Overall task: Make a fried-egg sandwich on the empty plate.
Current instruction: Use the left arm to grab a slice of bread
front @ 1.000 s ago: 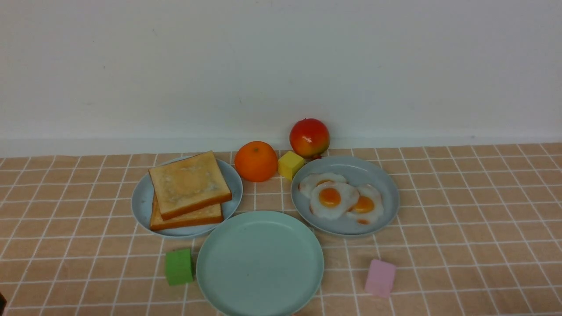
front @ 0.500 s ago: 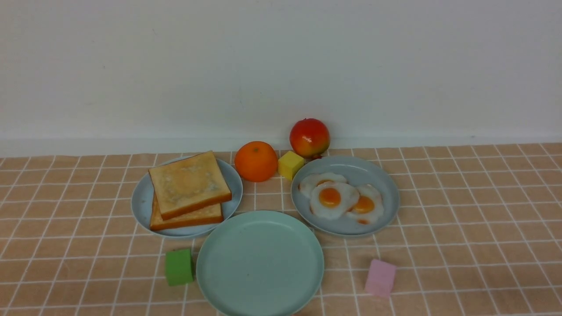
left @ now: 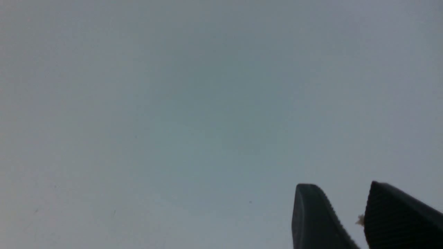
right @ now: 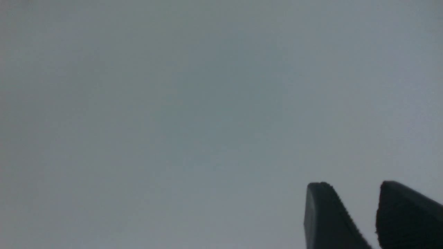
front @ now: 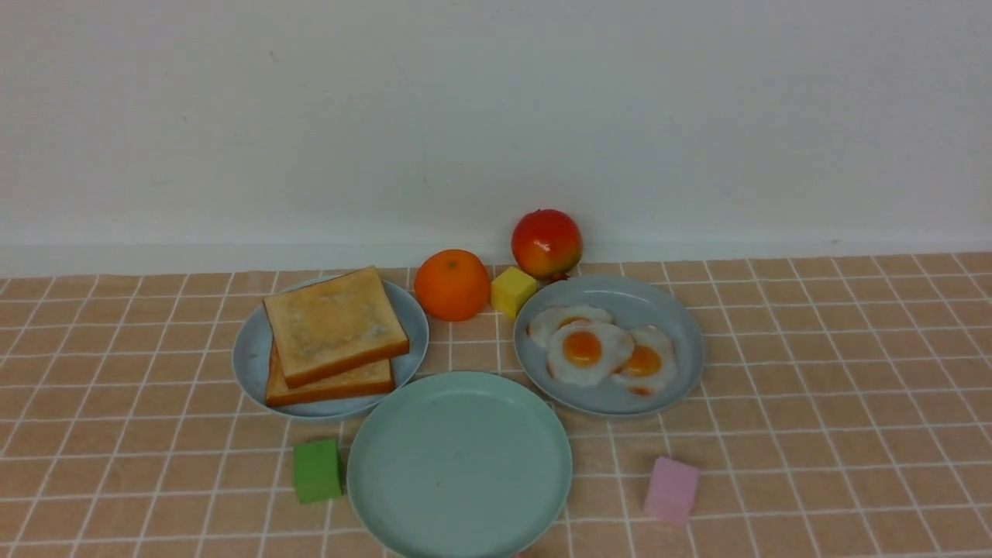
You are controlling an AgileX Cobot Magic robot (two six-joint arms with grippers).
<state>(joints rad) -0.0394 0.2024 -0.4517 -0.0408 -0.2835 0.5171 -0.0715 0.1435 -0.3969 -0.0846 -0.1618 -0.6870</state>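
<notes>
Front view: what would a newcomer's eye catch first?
Two stacked toast slices on the light blue plate at left, and three overlapping fried eggs on the grey-blue plate at right. Nearer the camera, between them, lies the bare mint-green plate, with a bright orange at the back.

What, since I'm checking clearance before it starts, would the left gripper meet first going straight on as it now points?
Nothing near: beyond the left gripper, the left wrist view shows only a pale grey surface, at a depth I cannot judge. The way looks free that far.
</notes>
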